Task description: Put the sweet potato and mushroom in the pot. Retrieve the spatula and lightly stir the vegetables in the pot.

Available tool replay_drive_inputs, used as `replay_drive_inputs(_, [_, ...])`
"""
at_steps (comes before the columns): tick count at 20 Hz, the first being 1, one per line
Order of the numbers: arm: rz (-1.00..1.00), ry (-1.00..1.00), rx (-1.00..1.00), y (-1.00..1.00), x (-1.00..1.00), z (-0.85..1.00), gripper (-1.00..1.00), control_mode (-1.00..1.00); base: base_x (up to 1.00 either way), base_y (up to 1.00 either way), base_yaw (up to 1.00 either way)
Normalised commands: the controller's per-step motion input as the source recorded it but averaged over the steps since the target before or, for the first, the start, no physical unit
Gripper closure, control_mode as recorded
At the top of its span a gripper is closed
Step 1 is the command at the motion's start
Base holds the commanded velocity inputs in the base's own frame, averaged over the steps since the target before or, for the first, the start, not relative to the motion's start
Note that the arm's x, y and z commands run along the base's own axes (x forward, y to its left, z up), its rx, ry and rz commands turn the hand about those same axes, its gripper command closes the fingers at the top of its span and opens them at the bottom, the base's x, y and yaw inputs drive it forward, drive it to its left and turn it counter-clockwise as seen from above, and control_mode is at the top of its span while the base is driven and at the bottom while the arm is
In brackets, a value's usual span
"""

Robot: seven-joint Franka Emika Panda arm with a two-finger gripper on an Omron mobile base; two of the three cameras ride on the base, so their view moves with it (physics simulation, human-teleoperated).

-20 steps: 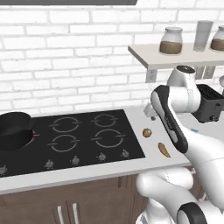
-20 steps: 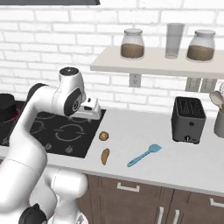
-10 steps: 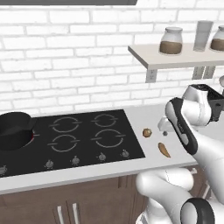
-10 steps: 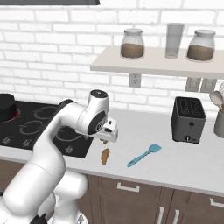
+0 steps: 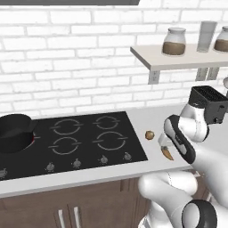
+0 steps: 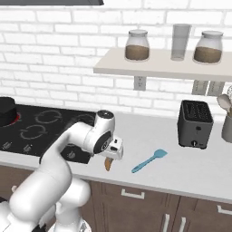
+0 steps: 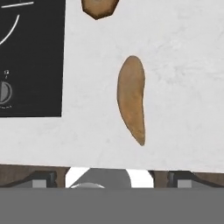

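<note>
A rendered kitchen, seen from three cameras. A pale surface [image 6: 190, 170] runs under a white brick wall, with a black cooktop [image 5: 75, 142] set into it at the left of both base views.

In the left base view the black pot [image 5: 15, 132] sits on the cooktop's far left burner, at the left edge of the frame. A small brown mushroom [image 5: 149, 135] lies on the surface just right of the cooktop, right of centre. Below and right of it, the tip of the orange-tan sweet potato [image 5: 168, 154] shows under the arm.

In the right base view the hand [image 6: 114, 152] hangs at centre frame, directly above the sweet potato [image 6: 108, 164], which lies near the surface's front edge. The teal spatula [image 6: 148, 161] lies flat on the surface just to its right, apart from it. A black toaster [image 6: 195, 124] stands further right, and jars rest on a shelf [image 6: 154, 68] above.

In the hand view the sweet potato [image 7: 131, 99] lies centred and elongated, the mushroom [image 7: 99, 7] at the top edge, the cooktop [image 7: 30, 57] at upper left. The hand's fingers are spread wide and hold nothing.
</note>
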Motion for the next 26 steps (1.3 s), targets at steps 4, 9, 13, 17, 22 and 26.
replay_drive_inputs(4, [0.00,0.07,0.00,0.00,0.29,-0.41,-1.00,-1.00,0.00,0.00,0.00])
replay_drive_inputs(9, [0.00,0.06,0.00,0.00,0.35,-0.37,-1.00,-1.00,0.00,0.00,0.00])
replay_drive_inputs(13, [0.00,0.02,0.00,0.00,0.26,-0.32,-1.00,-1.00,0.00,0.00,0.00])
replay_drive_inputs(17, [0.00,0.00,0.03,-0.06,0.19,-0.23,-1.00,-1.00,0.00,0.00,0.00])
replay_drive_inputs(22, [0.00,0.00,0.03,-0.08,0.16,-0.20,-1.00,-1.00,0.00,0.00,0.00])
replay_drive_inputs(26, [0.00,0.00,0.01,-0.02,0.16,-0.25,-1.00,-1.00,0.00,0.00,0.00])
